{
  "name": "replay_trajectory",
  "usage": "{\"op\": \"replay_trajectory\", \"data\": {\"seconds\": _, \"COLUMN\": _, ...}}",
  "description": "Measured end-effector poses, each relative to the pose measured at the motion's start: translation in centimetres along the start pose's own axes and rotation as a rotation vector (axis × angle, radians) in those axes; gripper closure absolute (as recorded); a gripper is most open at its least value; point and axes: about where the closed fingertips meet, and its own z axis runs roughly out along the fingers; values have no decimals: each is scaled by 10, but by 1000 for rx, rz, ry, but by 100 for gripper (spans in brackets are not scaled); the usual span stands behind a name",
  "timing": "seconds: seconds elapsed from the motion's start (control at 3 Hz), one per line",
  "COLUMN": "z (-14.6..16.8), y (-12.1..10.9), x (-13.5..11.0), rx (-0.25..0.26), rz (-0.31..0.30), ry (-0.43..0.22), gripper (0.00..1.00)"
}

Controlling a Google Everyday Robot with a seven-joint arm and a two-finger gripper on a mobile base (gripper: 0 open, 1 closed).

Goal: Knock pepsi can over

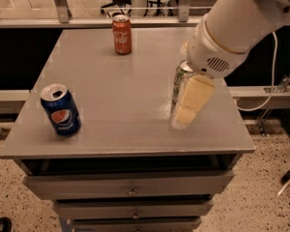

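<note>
The pepsi can point(61, 110) stands upright near the front left corner of the grey table point(125, 76), its silver top facing up and its round logo turned toward the camera, with nothing touching it. It is well apart from my gripper point(182, 117), which hangs over the right side of the tabletop, cream-coloured and angled down toward the surface near the front edge. Whether the gripper is clenched or released, I cannot tell.

Just behind the gripper stands a silver-and-green can point(181, 77), upright and partly hidden by it. I cannot tell whether the two touch. My white arm point(237, 28) comes in from the upper right and covers the table's far right corner.

A red Coca-Cola can point(122, 34) stands upright at the far edge of the table, well away from the other two. Below the tabletop, grey drawers point(130, 185) face forward, and a pale cable point(273, 76) hangs to the right — beside the table, over speckled floor point(270, 187).
</note>
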Motion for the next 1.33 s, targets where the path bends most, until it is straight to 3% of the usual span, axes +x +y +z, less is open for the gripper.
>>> {"op": "replay_trajectory", "data": {"seconds": 0.33, "z": 25, "y": 12, "x": -48, "rx": -18, "rz": -11, "ry": -102, "gripper": 0}}
{"op": "replay_trajectory", "data": {"seconds": 0.67, "z": 25, "y": 12, "x": -48, "rx": -18, "rz": -12, "ry": -102, "gripper": 0}}
{"op": "replay_trajectory", "data": {"seconds": 1.0, "z": 28, "y": 13, "x": -57, "rx": -17, "rz": 5, "ry": -142, "gripper": 0}}
{"op": "replay_trajectory", "data": {"seconds": 1.33, "z": 53, "y": 21, "x": -104, "rx": -45, "rz": 53, "ry": -311, "gripper": 0}}
